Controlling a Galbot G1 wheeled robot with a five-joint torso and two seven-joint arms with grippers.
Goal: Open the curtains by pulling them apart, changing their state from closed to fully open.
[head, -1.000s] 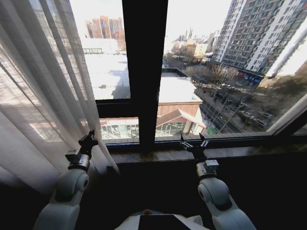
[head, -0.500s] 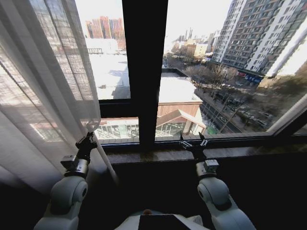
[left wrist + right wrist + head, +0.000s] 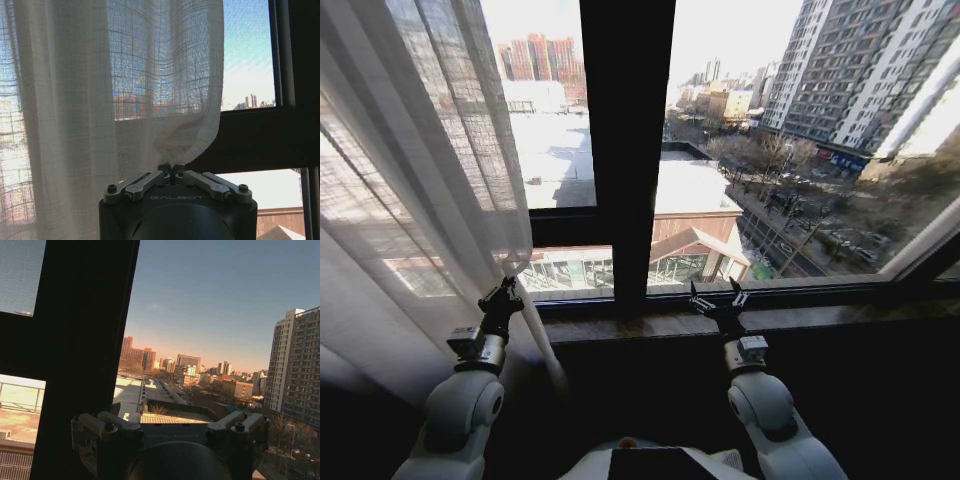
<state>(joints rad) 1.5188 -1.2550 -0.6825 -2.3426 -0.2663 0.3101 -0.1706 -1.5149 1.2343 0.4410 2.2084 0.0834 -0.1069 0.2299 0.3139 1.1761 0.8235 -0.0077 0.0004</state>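
The left tool (image 3: 502,297), pinched shut on the right edge of the sheer curtains (image 3: 415,170), is holding them still, while the right tool (image 3: 718,298) is waiting spread wide by the sill (image 3: 820,317).

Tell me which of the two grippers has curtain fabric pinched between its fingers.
The left gripper, shut on the sheer white curtain's right edge. The right gripper hangs open over the window sill, touching no fabric.
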